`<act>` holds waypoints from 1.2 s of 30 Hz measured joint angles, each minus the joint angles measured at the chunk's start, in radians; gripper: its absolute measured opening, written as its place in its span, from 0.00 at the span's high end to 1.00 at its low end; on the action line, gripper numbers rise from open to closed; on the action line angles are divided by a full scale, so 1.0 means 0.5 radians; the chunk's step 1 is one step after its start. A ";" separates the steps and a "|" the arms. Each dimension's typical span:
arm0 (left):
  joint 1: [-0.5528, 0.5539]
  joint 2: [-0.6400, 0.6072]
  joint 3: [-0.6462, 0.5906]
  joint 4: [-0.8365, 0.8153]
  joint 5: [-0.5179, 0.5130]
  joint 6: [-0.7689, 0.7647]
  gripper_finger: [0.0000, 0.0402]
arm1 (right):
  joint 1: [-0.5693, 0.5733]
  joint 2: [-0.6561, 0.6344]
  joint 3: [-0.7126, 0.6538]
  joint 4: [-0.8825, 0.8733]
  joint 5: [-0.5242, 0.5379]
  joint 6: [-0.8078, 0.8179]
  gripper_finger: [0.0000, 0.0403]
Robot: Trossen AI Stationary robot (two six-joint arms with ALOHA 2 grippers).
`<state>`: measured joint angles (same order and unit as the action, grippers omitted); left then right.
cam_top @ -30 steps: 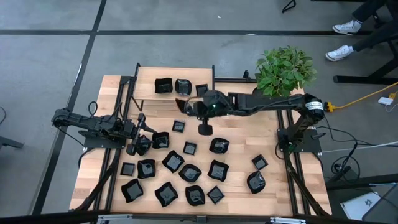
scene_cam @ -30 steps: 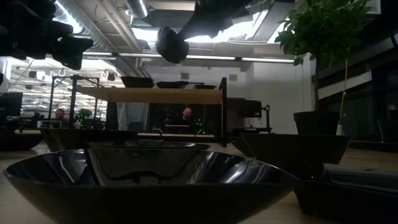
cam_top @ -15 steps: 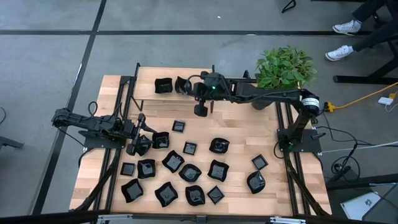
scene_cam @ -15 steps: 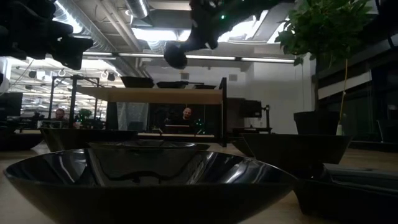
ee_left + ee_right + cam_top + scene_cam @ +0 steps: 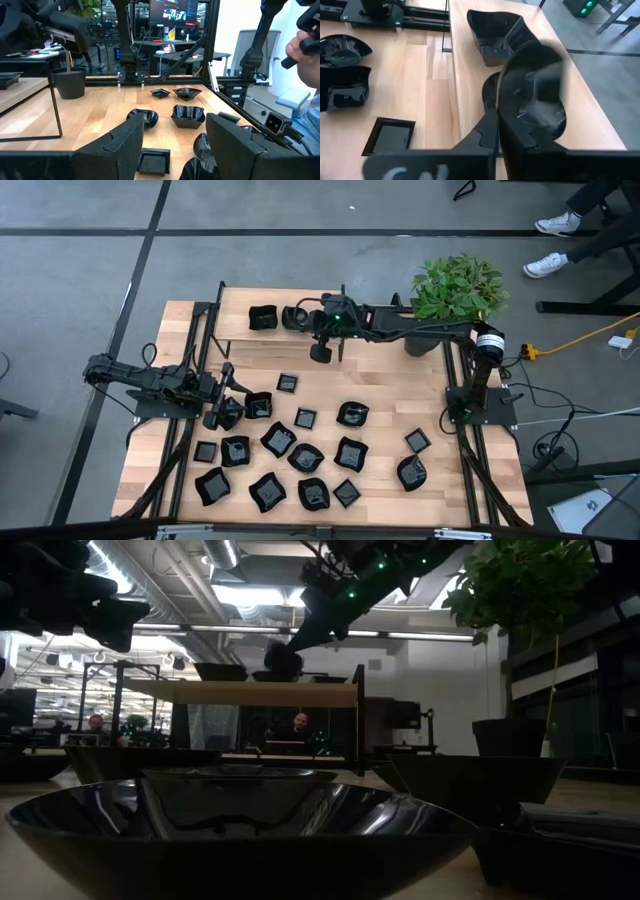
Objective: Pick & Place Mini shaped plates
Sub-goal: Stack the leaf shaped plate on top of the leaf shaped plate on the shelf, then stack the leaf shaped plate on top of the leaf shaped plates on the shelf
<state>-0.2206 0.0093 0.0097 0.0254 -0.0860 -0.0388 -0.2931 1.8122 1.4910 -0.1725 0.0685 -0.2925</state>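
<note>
Wooden planks make up my table [image 5: 385, 395], with a raised shelf [image 5: 270, 332] along its far edge and a potted plant [image 5: 458, 288] at the far right corner. My right hand [image 5: 312, 320] is stretched out over that shelf, its fingers clamped on the rim of one mini plate [image 5: 532, 95], which hangs tilted just above the shelf boards. Directly ahead of this hand a square-walled plate [image 5: 492, 30] already sits on the shelf, and another dark dish edge shows just under the one I carry. Back toward the arm's base and below the hand, the rest of the plates [image 5: 300, 455] lie scattered over the main table surface.

My left hand [image 5: 222, 412] waits raised at the near left, fingers spread apart with nothing between them, a small plate [image 5: 258, 405] just beside it.

What worries me: I judge the held plate is pinched only by its rim and is tilted, so if I let go from here it could land on edge, slide on the glossy dish beneath, or knock the neighbour ahead. The shelf is narrow; a release too near its side edge might send the plate off onto the table below. The wrist picture is smeared around the plate, so I cannot judge the gap to the boards well.
</note>
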 joint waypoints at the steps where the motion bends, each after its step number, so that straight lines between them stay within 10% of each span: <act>1: 0.000 0.000 0.000 0.000 0.000 0.000 0.48 | -0.005 0.000 0.000 0.008 -0.001 0.002 0.94; 13: 0.001 -0.001 0.000 0.000 0.000 0.000 0.48 | -0.010 -0.001 0.000 0.097 -0.026 0.008 0.84; 23: 0.001 0.000 0.000 0.000 0.001 0.000 0.48 | 0.000 -0.001 0.000 0.171 -0.833 0.483 0.57; 36: 0.001 0.000 0.000 0.000 0.001 0.000 0.48 | 0.196 -0.002 -0.080 -0.093 -1.046 0.866 0.44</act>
<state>-0.2203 0.0093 0.0097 0.0254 -0.0856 -0.0387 -0.1952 1.8111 1.4509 -0.2189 -0.4546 0.1404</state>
